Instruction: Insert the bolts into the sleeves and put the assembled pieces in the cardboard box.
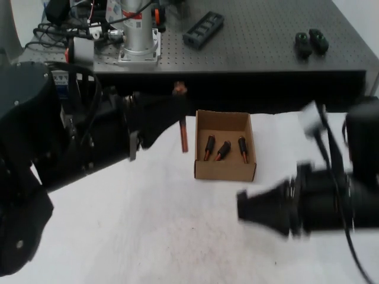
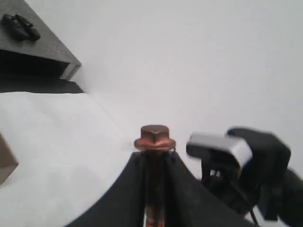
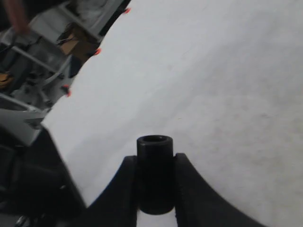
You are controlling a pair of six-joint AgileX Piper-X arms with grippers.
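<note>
My left gripper is shut on a copper bolt, its hex head sticking out past the fingertips. In the high view that bolt stands upright just left of the cardboard box, held by the left arm's gripper. Three assembled pieces lie inside the box. My right gripper is shut on a black sleeve, its open bore facing outward. In the high view the right arm's gripper hovers over the white cloth, in front of and to the right of the box.
A white cloth covers the bench. Behind it stands a black perforated table with a metal post, a dark tray and two black parts. Cables and gear sit at the back left.
</note>
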